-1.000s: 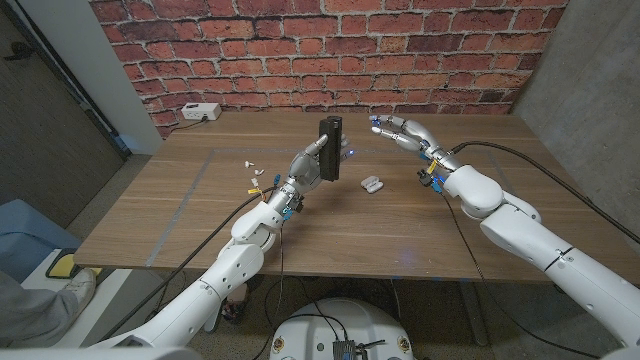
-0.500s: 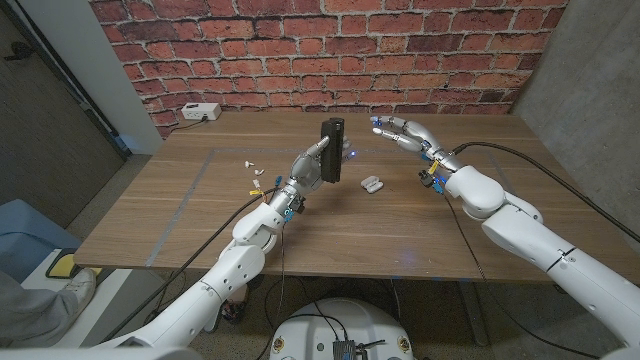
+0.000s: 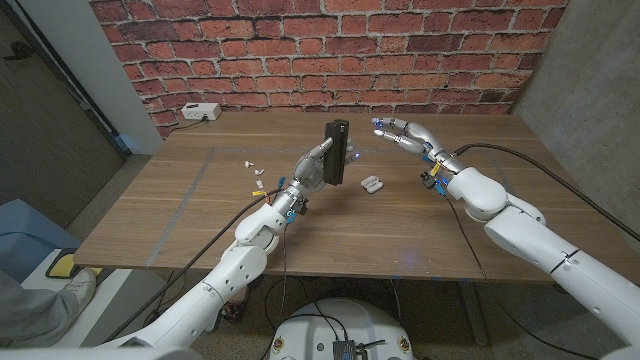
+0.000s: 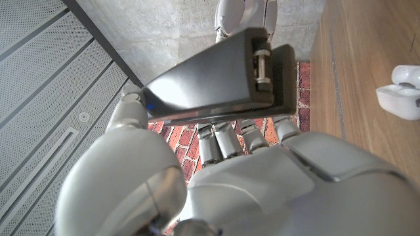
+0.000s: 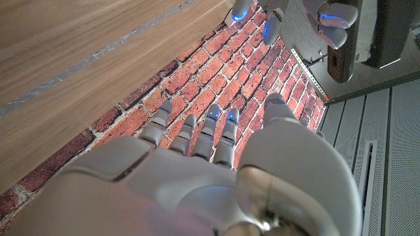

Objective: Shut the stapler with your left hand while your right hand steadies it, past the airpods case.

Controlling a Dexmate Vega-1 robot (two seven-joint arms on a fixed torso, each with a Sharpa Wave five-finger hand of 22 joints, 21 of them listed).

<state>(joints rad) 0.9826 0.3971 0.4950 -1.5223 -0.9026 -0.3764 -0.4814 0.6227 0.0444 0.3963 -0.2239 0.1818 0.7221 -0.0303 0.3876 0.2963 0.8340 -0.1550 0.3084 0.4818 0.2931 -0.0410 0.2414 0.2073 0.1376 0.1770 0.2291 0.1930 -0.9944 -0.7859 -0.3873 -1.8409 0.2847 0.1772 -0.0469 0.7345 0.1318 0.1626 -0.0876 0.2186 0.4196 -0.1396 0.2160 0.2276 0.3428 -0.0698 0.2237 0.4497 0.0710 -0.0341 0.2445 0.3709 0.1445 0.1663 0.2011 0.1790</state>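
Observation:
My left hand [image 3: 312, 166] grips a black stapler [image 3: 336, 150] and holds it upright above the table's middle. In the left wrist view the stapler [image 4: 210, 82] lies across my left hand's fingers [image 4: 226, 141], hinge end showing. My right hand [image 3: 406, 133] hovers a short way to the stapler's right, fingers apart and pointing at it, holding nothing. Its fingertips [image 5: 216, 115] stop short of the stapler [image 5: 369, 33] in the right wrist view. A white airpods case [image 3: 372, 184] lies on the wood between the two hands, nearer me; it also shows as the airpods case [image 4: 401, 92] beside my left hand.
A white box [image 3: 200, 112] with a cable sits at the table's back left by the brick wall. Small white bits [image 3: 252, 166] lie left of my left hand. Bare wooden table [image 3: 400, 235] stretches toward the front edge.
My left hand has carried the stapler slightly to the right, closer to my right hand. The right hand has barely shifted.

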